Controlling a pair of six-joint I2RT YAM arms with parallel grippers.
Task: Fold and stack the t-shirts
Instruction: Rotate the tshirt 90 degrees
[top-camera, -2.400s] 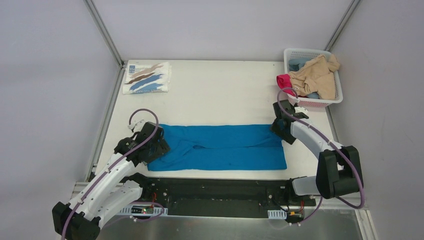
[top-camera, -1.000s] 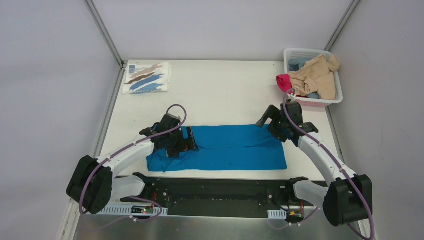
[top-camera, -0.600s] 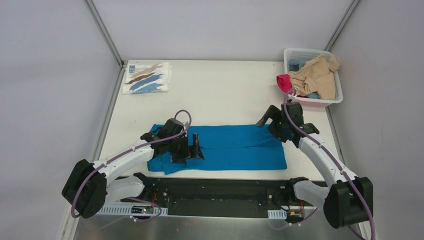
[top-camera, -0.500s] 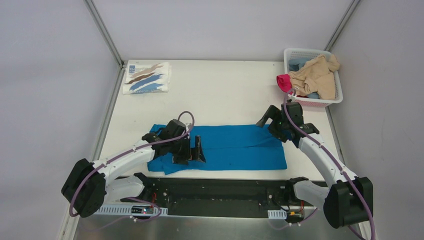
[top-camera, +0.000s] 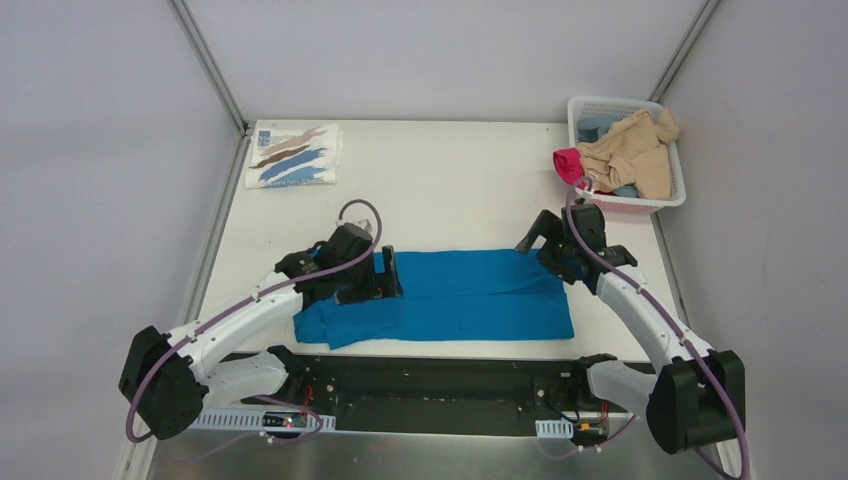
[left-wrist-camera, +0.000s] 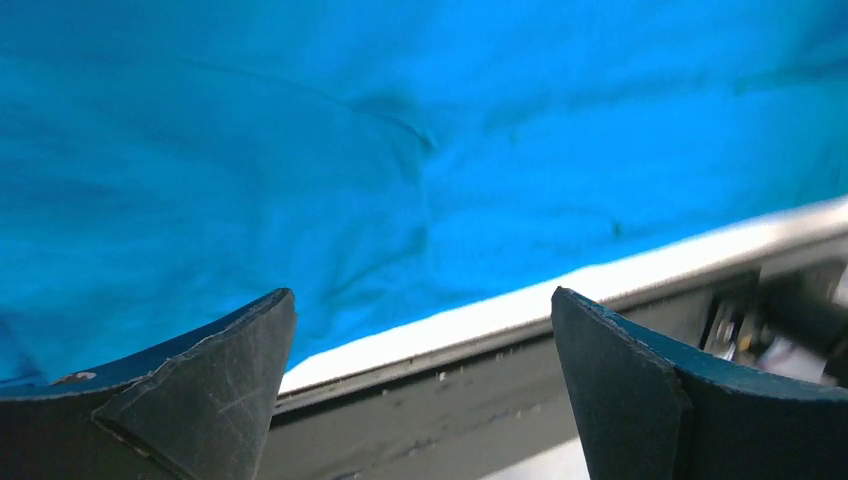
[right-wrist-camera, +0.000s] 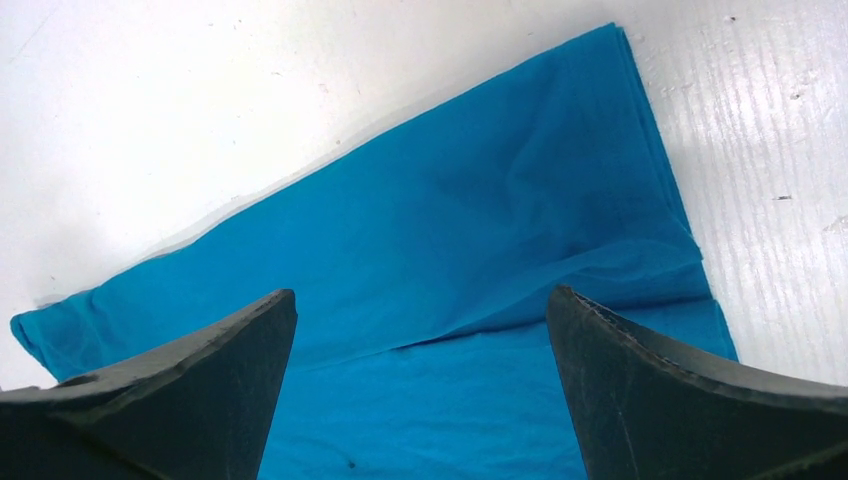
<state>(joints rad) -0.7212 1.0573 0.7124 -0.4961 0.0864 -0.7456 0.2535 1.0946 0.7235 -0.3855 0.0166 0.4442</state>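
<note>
Overhead, the light is soft and even, falling from above: the white table reads bright with no hot glare, and only short, faint shadows sit beneath the arms. The blue t-shirt is vivid, its creases lightly shaded. Over to the left wrist view: the cloth looks a touch soft and the lower right corner smears into blur, while the left gripper's fingers are dark yet crisp, scratches showing. Right wrist view: sharp, the table nearly washed out at upper left, the right gripper's fingers dark and underlit.
</note>
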